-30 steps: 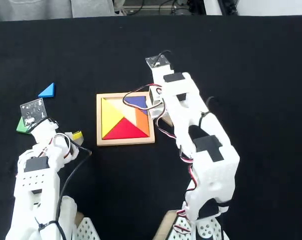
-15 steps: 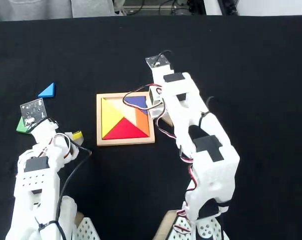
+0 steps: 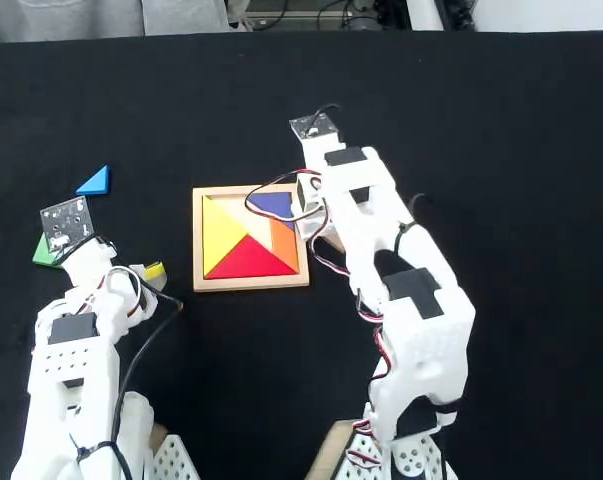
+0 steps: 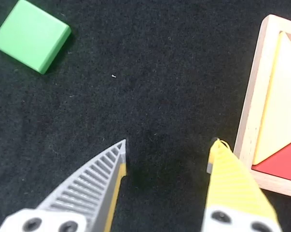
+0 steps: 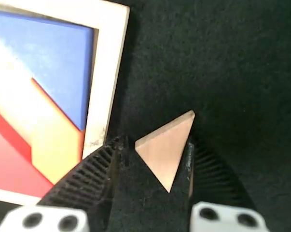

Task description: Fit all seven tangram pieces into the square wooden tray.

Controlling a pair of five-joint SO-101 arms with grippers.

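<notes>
Pale, smooth wooden triangle [image 5: 167, 150] lies just beside the square tray [image 5: 106, 72] rim, long edge roughly parallel to it; ribbed right fingers [image 5: 94, 169] straddle it, slightly gapped; left fingers [image 4: 94, 171] gape wide, empty.

Table [image 3: 501, 150] bears tray [image 3: 251, 284], seemingly three pieces [image 3: 94, 182].

The surface [image 3: 501, 150] is plain black, and the pale wooden tray [image 3: 198, 240] holds a yellow piece [image 3: 221, 238], a red piece [image 3: 251, 260], an orange piece [image 3: 284, 240] and a dark blue piece [image 3: 273, 203]. The left gripper [image 4: 169, 145] has one grey ribbed finger [image 4: 94, 174] and one yellow ribbed finger [image 4: 227, 174], with a green piece [image 4: 31, 36] out beyond the grey one and a light blue triangle [image 3: 94, 182] farther off. The right gripper [image 5: 155, 141] has black ribbed fingers [image 5: 87, 174] either side of a pale tan triangle [image 5: 167, 147], and the left arm [image 3: 76, 360] and right arm [image 3: 421, 320] are white
</notes>
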